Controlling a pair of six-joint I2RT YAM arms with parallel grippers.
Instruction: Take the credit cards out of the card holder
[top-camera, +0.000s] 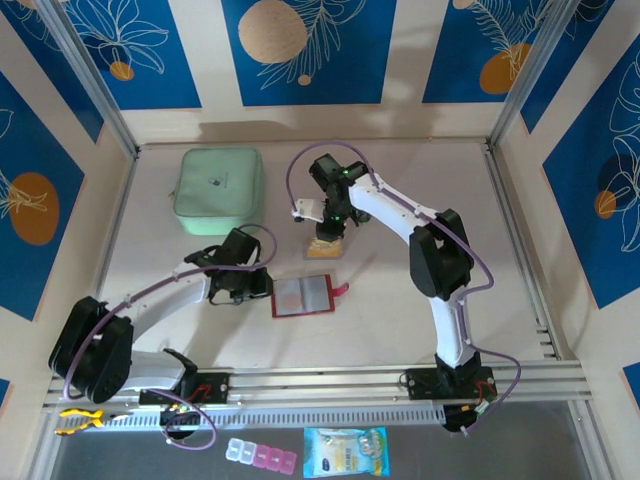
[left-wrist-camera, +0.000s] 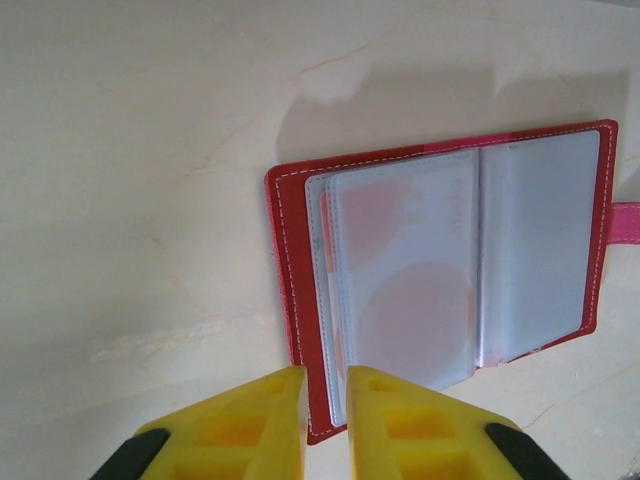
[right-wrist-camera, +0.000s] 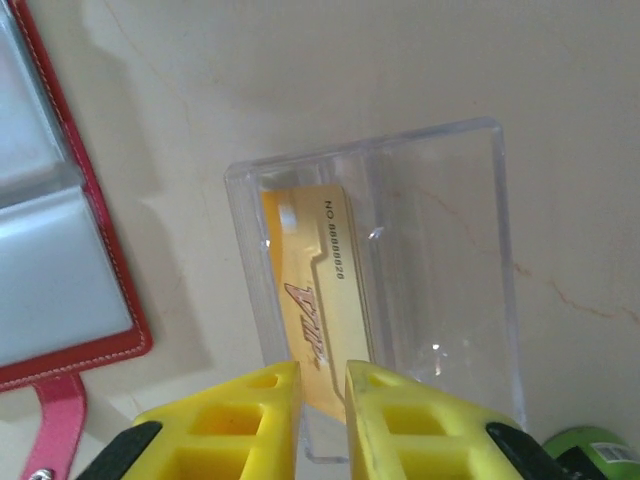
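R gripper (right-wrist-camera: 322, 372): jaws part open above yellow credit card (right-wrist-camera: 305, 290) in clear tray (right-wrist-camera: 440, 300) near card holder (right-wrist-camera: 60, 250); nothing held.

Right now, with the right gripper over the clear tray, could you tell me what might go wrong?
1. The yellow card lies in the clear tray well below the right gripper's fingers; moving lower could knock it or tip the tray.
2. The left gripper sits at the card holder's corner; if it slips, the holder could shift with reddish cards apparently inside.
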